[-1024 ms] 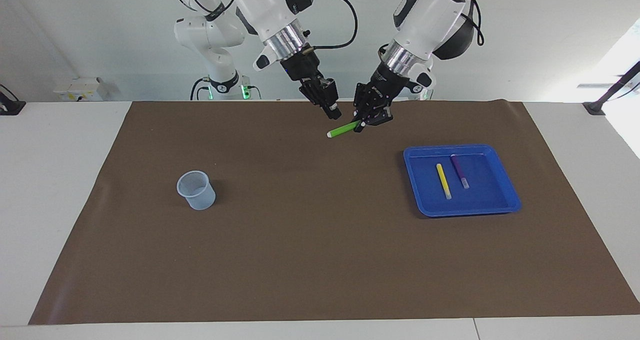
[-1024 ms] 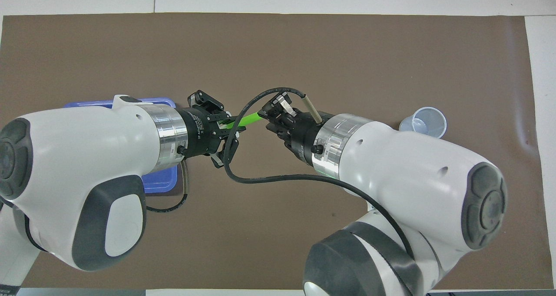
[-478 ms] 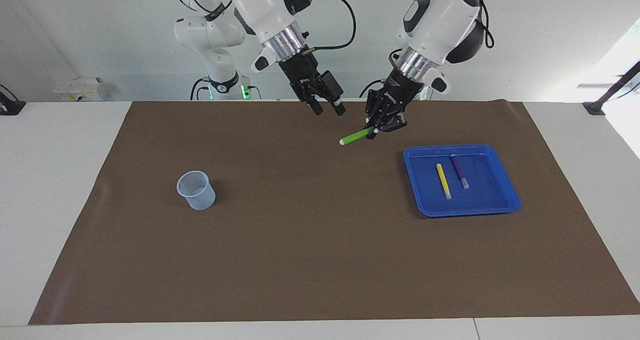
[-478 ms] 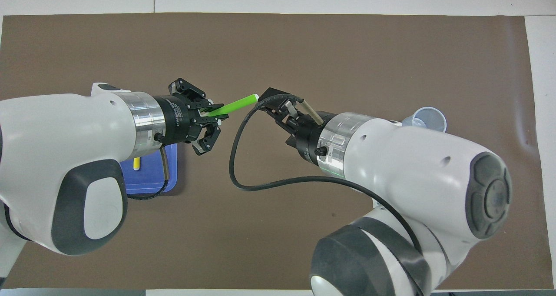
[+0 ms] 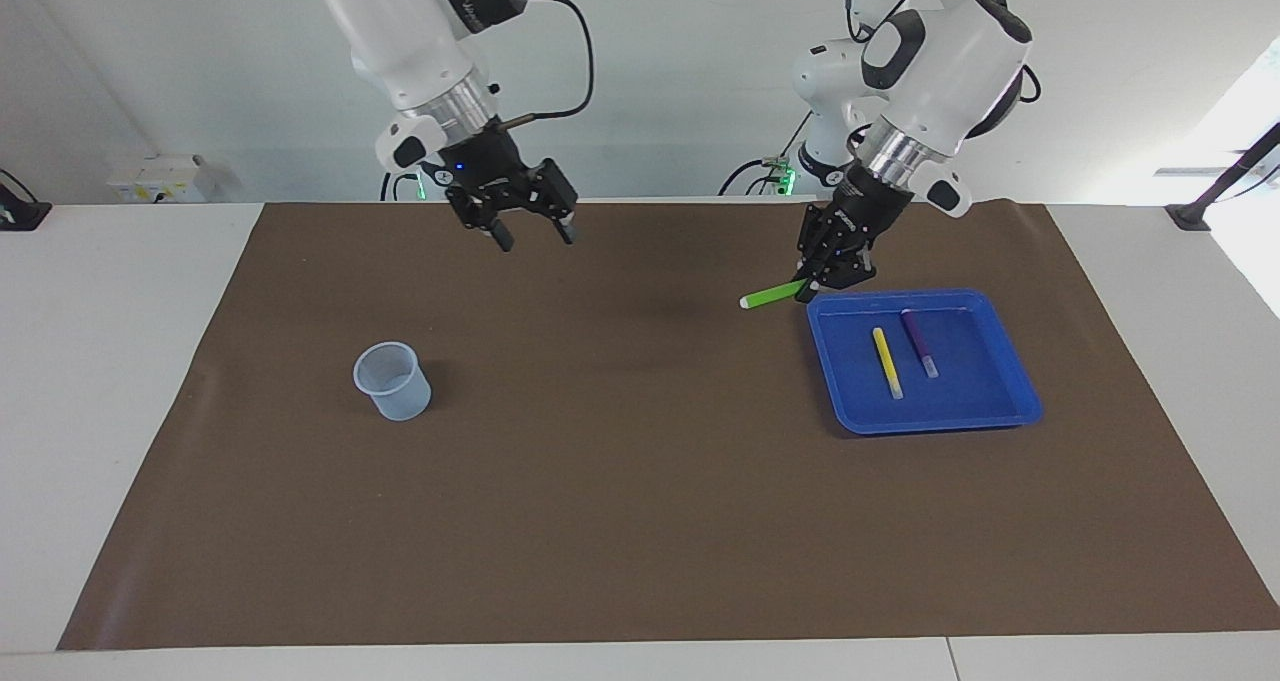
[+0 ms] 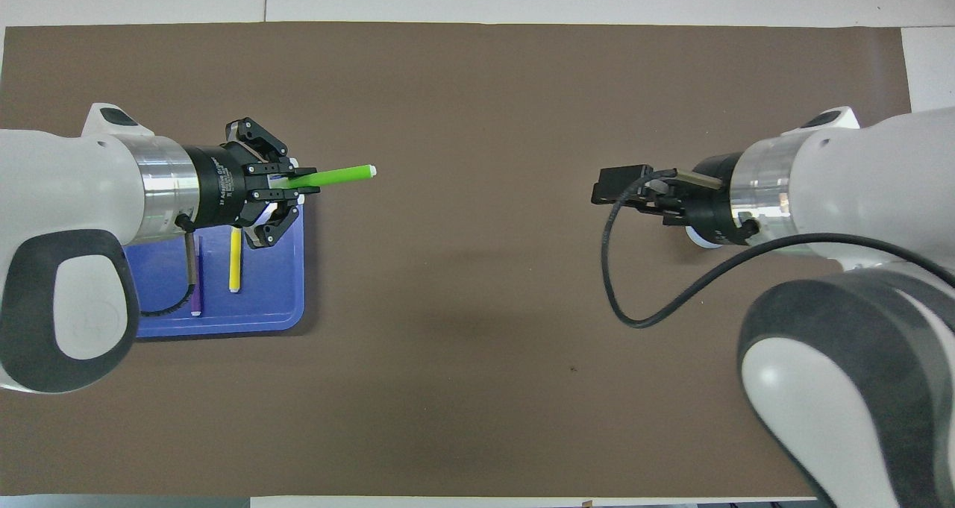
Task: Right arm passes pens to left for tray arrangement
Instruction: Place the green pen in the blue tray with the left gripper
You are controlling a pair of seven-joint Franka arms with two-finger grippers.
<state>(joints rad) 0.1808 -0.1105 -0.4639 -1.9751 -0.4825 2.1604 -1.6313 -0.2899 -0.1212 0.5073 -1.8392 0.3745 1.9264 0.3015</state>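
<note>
Robotics lab, white robot arms (image 5: 940, 51) at a table (image 5: 100, 361), brown mat (image 5: 640, 521), bare white wall (image 5: 1100, 61)

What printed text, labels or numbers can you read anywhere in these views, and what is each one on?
"2F Adaptive Gripper": white print on the black body of the left gripper, overhead view; only partly legible, and a smaller line beneath it is too small to read.
Right gripper: white marks on its black wrist, too blurred to read.
Blue tray, pens, cup: no readable text.

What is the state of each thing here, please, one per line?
left gripper: shut on the green pen, above the tray's edge
green pen: held, in the air
right gripper: open, empty
yellow pen: lying in tray
purple pen: lying in tray
tray: flat on table
cup: upright
</note>
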